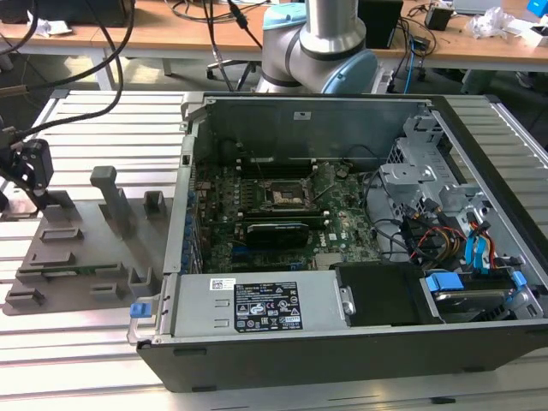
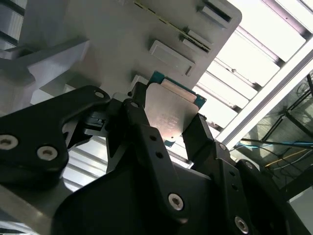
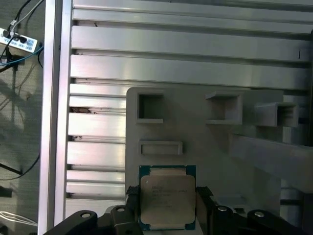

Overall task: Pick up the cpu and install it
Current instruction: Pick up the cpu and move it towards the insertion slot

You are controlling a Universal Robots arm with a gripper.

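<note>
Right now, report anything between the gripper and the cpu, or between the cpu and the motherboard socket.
Nothing there: the gripper is shut on the cpu. Toward the socket, the case wall on the exterior view's left stands between; the socket looks uncovered.

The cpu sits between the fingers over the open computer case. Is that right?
No. The cpu does sit between the fingers, but over the grey holder plate, not the computer case; the first wrist view shows it.

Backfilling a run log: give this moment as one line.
stage: pick | gripper: shut on cpu | place: at grey fixture tray | cpu not in computer case
</note>
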